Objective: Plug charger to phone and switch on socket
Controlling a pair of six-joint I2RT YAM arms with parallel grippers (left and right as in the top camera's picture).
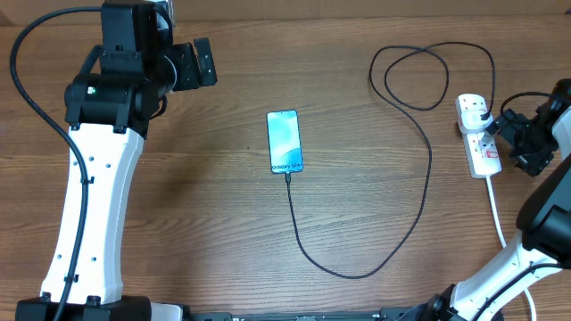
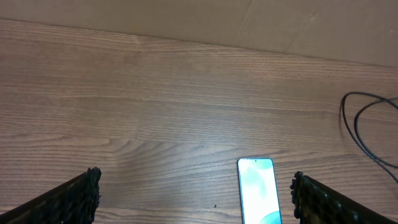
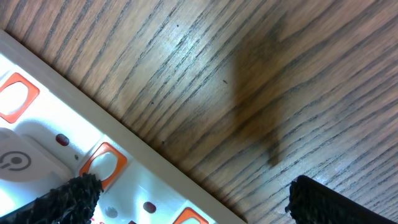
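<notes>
The phone (image 1: 285, 142) lies flat mid-table, light blue screen up, and its top shows in the left wrist view (image 2: 257, 196). The thin black charger cable (image 1: 419, 178) runs from the phone's near end in a loop to its white plug (image 1: 482, 111), seated in the white socket strip (image 1: 479, 143) at the right. My left gripper (image 1: 192, 67) is open and empty, raised at the far left, away from the phone. My right gripper (image 1: 513, 134) is open and hovers right beside the strip. Its wrist view shows the strip's orange-red switches (image 3: 102, 165) under the left finger.
The strip's thick white cord (image 1: 496, 209) runs toward the front right by the right arm's base. A cardboard wall (image 2: 249, 25) borders the table's far edge. The cable's loop (image 1: 415, 76) lies left of the strip.
</notes>
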